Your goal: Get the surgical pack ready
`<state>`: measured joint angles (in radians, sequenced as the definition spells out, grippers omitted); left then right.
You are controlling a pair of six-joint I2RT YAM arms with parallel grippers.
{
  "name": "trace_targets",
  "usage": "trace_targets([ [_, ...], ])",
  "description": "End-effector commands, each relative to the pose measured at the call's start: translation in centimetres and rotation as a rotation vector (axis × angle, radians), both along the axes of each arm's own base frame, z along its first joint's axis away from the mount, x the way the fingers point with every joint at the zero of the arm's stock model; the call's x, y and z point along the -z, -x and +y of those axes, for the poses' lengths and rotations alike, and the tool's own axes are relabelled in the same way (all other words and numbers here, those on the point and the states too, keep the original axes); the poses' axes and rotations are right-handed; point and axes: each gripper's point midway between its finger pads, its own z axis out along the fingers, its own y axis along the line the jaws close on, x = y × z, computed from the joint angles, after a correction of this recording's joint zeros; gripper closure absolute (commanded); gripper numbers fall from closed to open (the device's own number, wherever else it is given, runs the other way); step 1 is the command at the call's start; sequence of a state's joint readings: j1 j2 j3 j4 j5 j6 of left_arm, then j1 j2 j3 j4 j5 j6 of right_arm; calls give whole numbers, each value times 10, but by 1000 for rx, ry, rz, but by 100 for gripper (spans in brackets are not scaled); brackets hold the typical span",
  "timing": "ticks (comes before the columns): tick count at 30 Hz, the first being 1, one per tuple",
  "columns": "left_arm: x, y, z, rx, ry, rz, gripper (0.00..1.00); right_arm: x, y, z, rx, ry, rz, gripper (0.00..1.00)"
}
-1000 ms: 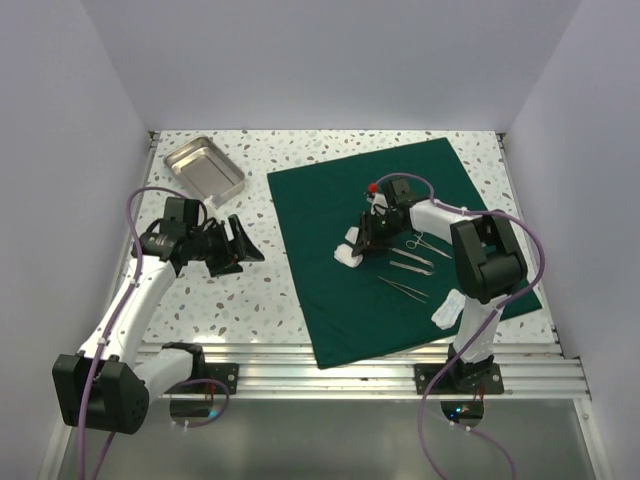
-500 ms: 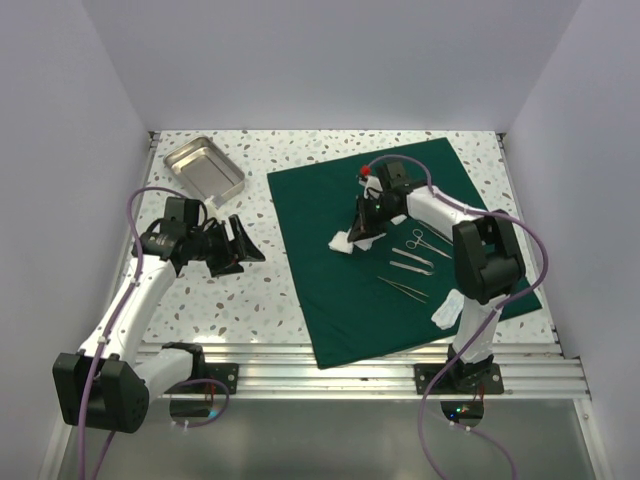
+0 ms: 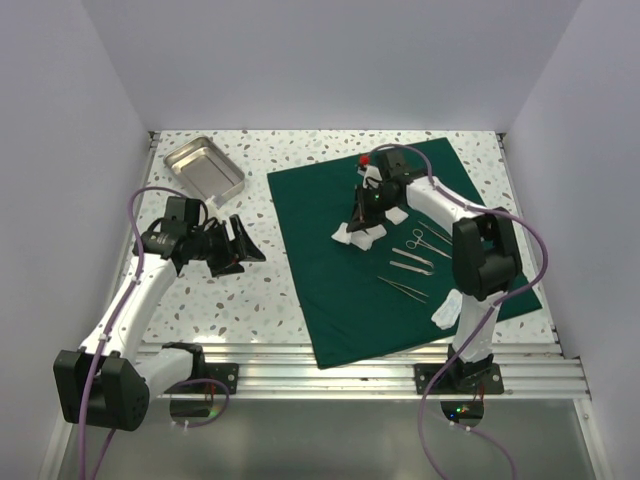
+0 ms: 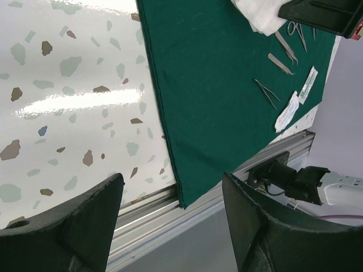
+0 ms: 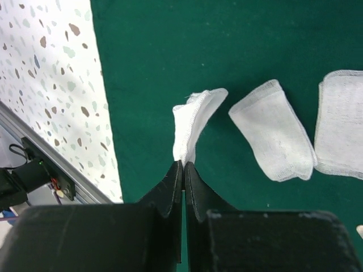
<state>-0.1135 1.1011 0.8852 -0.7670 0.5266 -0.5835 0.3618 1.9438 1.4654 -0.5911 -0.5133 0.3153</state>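
Steel tray (image 3: 205, 168) at the table's (image 3: 250, 290) far-left; gauze square (image 5: 193, 122) near metal instruments (image 3: 412, 262).

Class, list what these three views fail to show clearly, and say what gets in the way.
Right wrist view: rightmost gauze square, cut off by the frame edge.
Left wrist view: gauze pile, cut by the top edge and the right arm.
Top view: instruments, too small to show fine detail.

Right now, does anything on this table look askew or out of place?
The dark green fabric drape lies rotated on the speckled table, its near corner overhanging the aluminium rail. The right hand pinches one white gauze square by its edge.
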Motion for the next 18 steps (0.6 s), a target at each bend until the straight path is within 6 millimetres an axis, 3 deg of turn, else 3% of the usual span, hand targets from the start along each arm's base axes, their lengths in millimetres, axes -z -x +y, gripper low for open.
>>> trace_targets([
  [1, -6, -4, -3, 21, 12, -29, 26, 1, -6, -9, 30, 7, -2, 100],
  [18, -5, -4, -3, 32, 7, -32, 26, 25, -16, -23, 98, -15, 36, 100],
])
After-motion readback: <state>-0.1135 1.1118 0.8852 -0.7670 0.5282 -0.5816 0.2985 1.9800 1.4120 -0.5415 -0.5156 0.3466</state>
